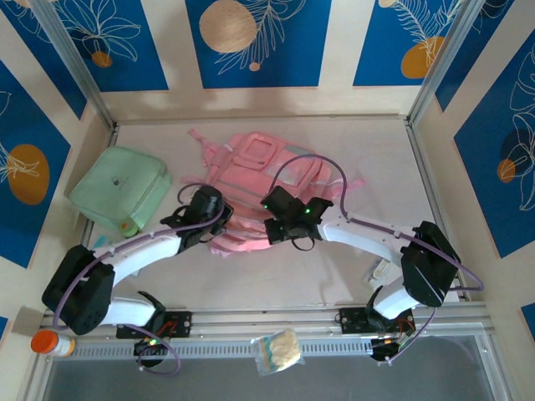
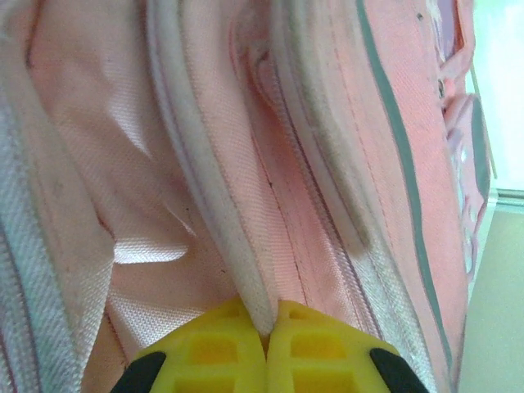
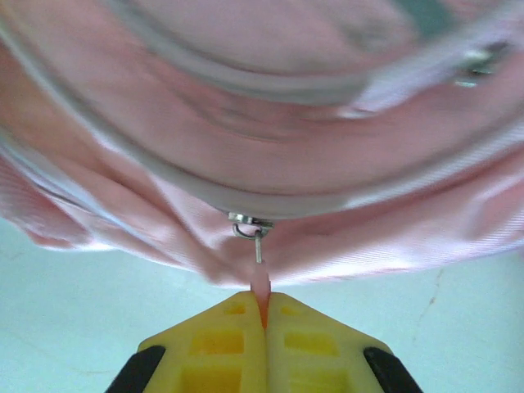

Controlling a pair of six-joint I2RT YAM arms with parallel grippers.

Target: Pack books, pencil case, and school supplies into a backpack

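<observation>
The pink backpack (image 1: 255, 167) lies flat in the middle of the table. My left gripper (image 1: 216, 224) is at its near-left edge. In the left wrist view the left gripper (image 2: 268, 318) is shut on a pale piped fabric edge (image 2: 214, 205) of the backpack (image 2: 98, 147). My right gripper (image 1: 282, 232) is at the backpack's near edge. Up close, the right gripper (image 3: 263, 296) is shut on the pink zipper pull (image 3: 260, 282) hanging from a metal slider (image 3: 250, 221). Small white school supplies (image 1: 381, 271) lie by the right arm. The books are out of view.
A mint-green square pouch (image 1: 121, 188) lies left of the backpack; I cannot tell whether it is the pencil case. A clear bag with pale contents (image 1: 280, 349) and an orange-capped bottle (image 1: 52, 343) rest at the near rail. Patterned walls enclose the table.
</observation>
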